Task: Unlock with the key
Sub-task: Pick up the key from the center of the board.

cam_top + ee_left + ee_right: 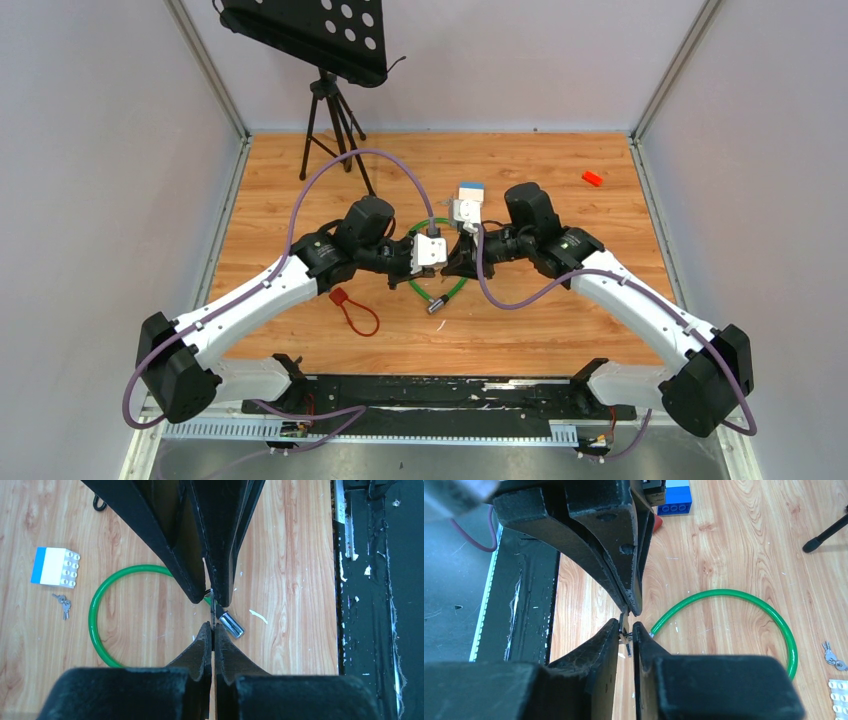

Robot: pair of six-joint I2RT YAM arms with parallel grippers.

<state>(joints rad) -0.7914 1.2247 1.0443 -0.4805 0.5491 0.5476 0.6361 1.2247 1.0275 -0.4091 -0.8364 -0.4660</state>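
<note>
My left gripper [212, 628] clamps one small key [624, 636], my right gripper slightly open around it; the cylinder [231, 624] of the cable lock [95, 615] lies nearer, unentered. Unlocking outstanding.

Both arms reach inward; left gripper [213, 630], pinched closed, and right gripper [626, 630], slightly open, meet tip to tip

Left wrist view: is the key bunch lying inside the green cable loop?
No, the key bunch lies outside the green cable loop, left of it in the picture, just below the white-and-blue block.
</note>
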